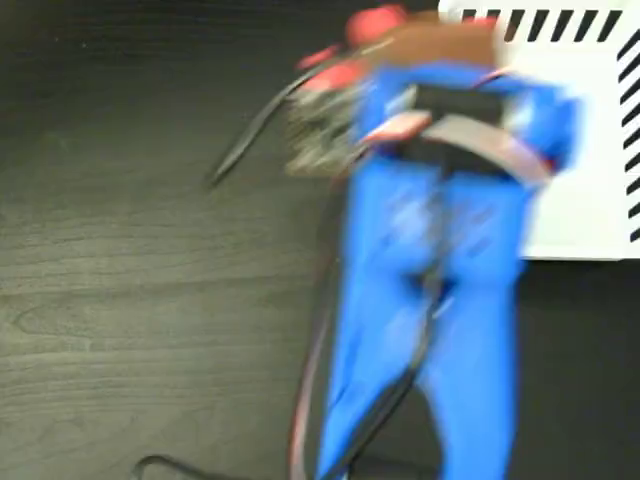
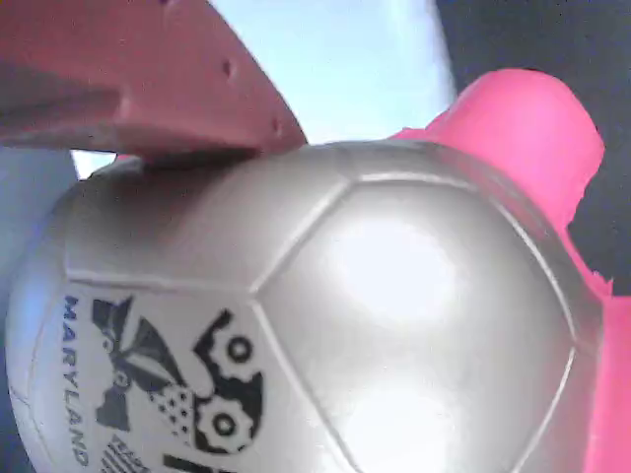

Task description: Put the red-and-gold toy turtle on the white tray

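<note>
Carrying: the blue arm [image 1: 430, 300] is smeared with motion blur in the fixed view, which I read as a transfer in progress rather than a pause.
Table, left: the dark wood-grain table [image 1: 120, 300] is bare here apart from a loose black cable [image 1: 250, 135], so nothing on this side obstructs the move.
Gripper: the gripper [image 1: 340, 75] sits at the top centre of the fixed view, just left of the tray's corner; the turtle's red parts show beside it, but blur hides the fingers there.
Fingers: in the wrist view a red finger [image 2: 148, 79] lies pressed on the top of the shell, so the fingers appear to be pinching the toy; the opposing finger is out of sight.
Turtle: the red-and-gold toy turtle [image 2: 325, 315] fills the wrist view, its shiny paneled shell printed with a dark emblem and lettering, a coral-pink limb or head sticking out at the right. Being this close to the lens, it is most likely held up in the grip. In the fixed view I can pick out its red parts despite the blur.
Tray: the white tray [image 1: 590, 150], striped black along its edges, lies at the upper right, partly behind the arm.
Judgement: the toy seems near the tray's left edge, not yet set down; release should wait until it is over the white surface.
</note>
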`<state>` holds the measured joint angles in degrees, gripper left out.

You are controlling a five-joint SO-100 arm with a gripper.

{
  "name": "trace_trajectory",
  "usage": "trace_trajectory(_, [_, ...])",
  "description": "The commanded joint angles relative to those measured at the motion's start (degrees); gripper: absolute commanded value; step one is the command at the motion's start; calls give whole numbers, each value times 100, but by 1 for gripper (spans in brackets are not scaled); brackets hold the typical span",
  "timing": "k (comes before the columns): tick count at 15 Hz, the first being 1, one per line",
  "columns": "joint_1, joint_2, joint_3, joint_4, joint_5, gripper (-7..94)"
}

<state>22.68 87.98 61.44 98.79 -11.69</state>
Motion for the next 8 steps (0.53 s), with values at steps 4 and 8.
trace_trajectory(4, [1055,-1213,-932,35,-176,0])
trace_trajectory(8, [1169,-1942,-1116,9,-167,0])
